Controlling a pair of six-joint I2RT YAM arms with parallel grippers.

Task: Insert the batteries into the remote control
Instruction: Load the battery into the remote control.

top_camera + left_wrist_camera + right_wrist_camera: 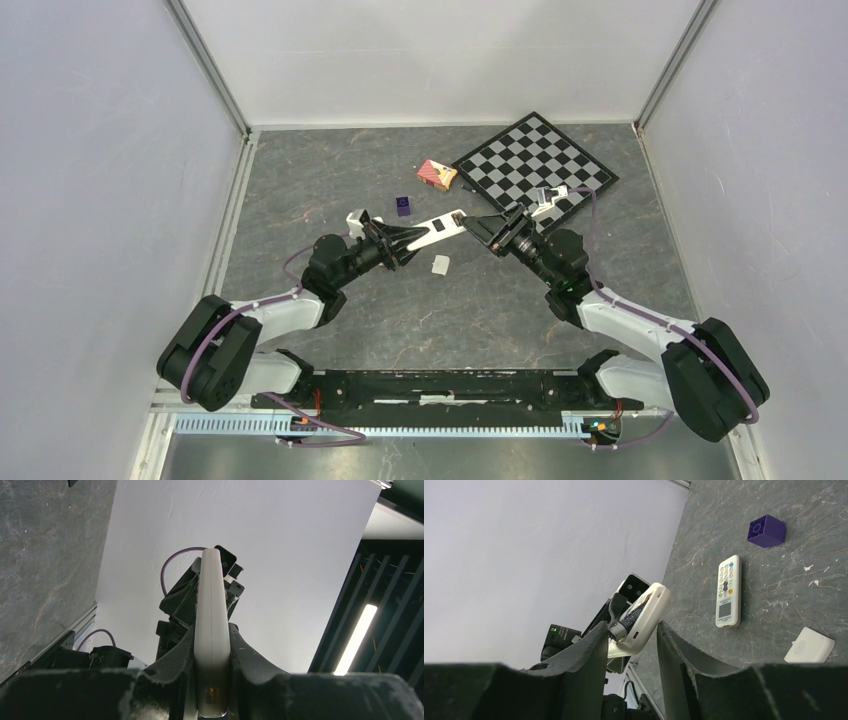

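My left gripper (403, 241) is shut on the remote control (440, 227) and holds it above the table, its free end pointing at my right gripper (482, 229). In the left wrist view the remote's pale edge (212, 615) stands clamped between my fingers (252, 652). In the right wrist view the remote (648, 615) shows its open battery bay with one dark battery (630, 616) lying in it, metallic tip towards me. My right gripper (629, 642) is open and empty, its tips just short of the remote's end.
A second white remote (728, 591) lies face up on the table, also in the top view (357, 216). Near it are a purple cube (403, 206), a small white battery cover (440, 264), a red-yellow box (437, 174) and a checkerboard (535, 165).
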